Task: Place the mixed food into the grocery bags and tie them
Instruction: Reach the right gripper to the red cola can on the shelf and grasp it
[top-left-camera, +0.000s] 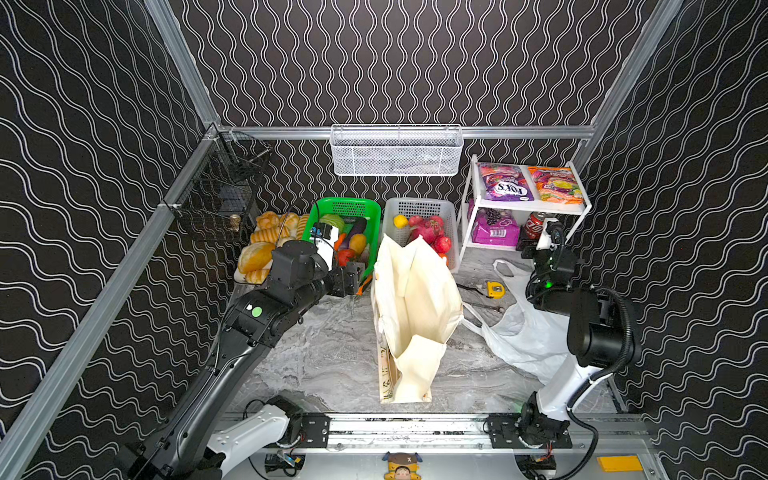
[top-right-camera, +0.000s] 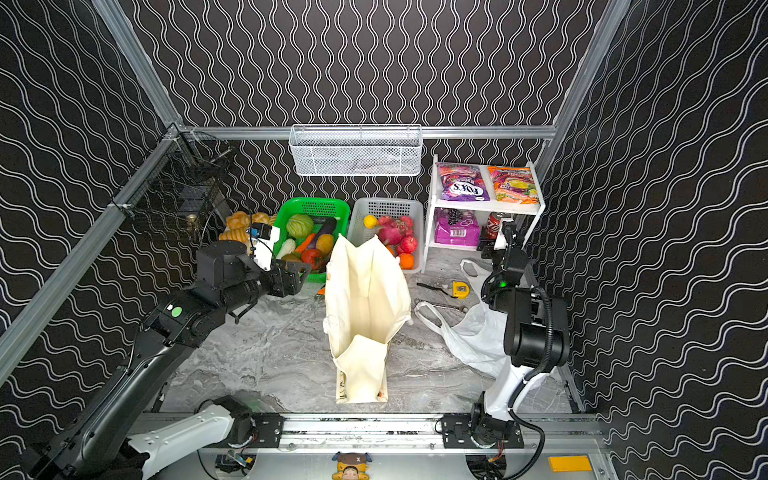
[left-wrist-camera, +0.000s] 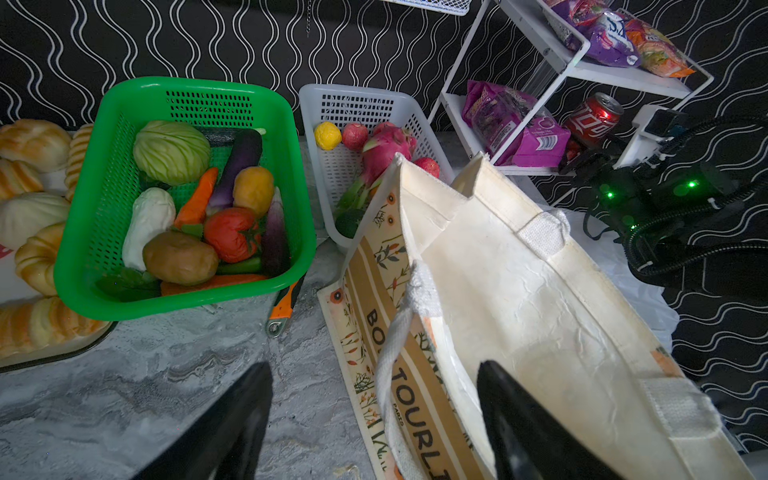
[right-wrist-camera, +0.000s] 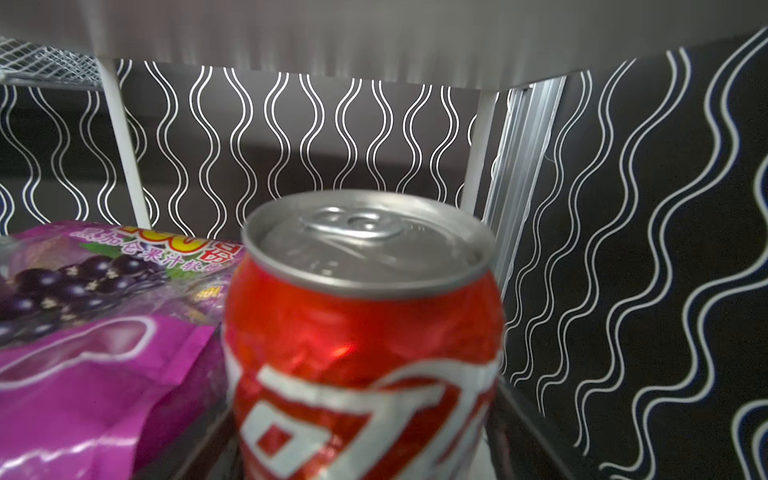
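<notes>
Mixed food sits unpacked around the canvas tote (top-left-camera: 415, 299), which stands open-mouthed in the middle of the desk. The tomato (left-wrist-camera: 232, 234), potato (left-wrist-camera: 180, 257) and cabbage (left-wrist-camera: 171, 151) lie in the green basket (left-wrist-camera: 79, 216) behind the tote on the left arm's side. The soda can (right-wrist-camera: 365, 332) and a purple packet (right-wrist-camera: 83, 365) share the lower shelf of the white rack (top-left-camera: 467, 208) behind the tote on the right arm's side. The plastic carrier bag (top-left-camera: 523, 336) lies flat beside the tote, under the right arm.

The left pincer (left-wrist-camera: 374, 370) hovers wide and empty at the tote's printed side. The right pincer (top-left-camera: 528, 246) is at the can, with dark fingers (right-wrist-camera: 536, 432) on either side of it. Whether they press it I cannot tell.

The can stands close under the upper shelf, so a steep lift would likely knock its rim there. An off-centre squeeze could tip it into the packet. Drawing the right arm back may drag the plastic bag along. The tote is soft-sided, and a nudge from the left pincer could fold its mouth shut.
</notes>
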